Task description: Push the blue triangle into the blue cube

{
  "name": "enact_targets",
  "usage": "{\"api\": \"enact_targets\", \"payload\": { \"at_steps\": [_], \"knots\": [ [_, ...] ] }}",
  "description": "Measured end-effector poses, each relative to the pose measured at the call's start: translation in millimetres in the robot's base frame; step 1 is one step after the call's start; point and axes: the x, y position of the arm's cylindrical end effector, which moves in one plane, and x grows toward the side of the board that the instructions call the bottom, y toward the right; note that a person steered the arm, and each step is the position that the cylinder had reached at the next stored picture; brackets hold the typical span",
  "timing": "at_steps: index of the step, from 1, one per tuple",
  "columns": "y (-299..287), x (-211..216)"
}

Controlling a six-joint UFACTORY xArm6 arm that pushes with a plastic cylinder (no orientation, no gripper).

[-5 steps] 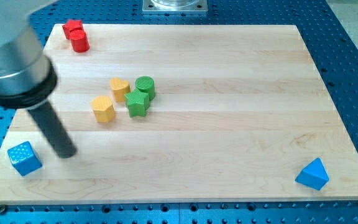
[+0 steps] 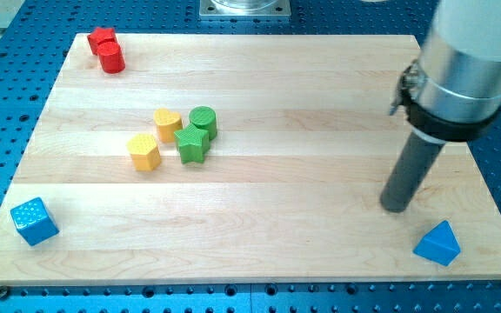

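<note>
Silver metal arm body runs off the view's top right, so only the lower part shows. My tip [image 2: 396,208] rests on the pale wooden board [image 2: 320,104], touching nothing (just up-left of the blue triangle block [image 2: 437,243]). The blue cube block [image 2: 34,221] sits well apart, bottom left.

No text, label, brand, number or sign can be read anywhere in the view: none on the worktop [image 2: 320,104], none on the blocks, none on the arm.
</note>
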Motion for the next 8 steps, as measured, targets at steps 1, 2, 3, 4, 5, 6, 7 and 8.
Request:
{"api": "enact_targets", "payload": {
  "at_steps": [1,2,3,4,5,6,7,8],
  "knots": [
    [3,12],
    [-1,63],
    [11,62],
    [16,24],
    [77,23],
    [145,75],
    [125,82],
    [42,80]
  ]
}}
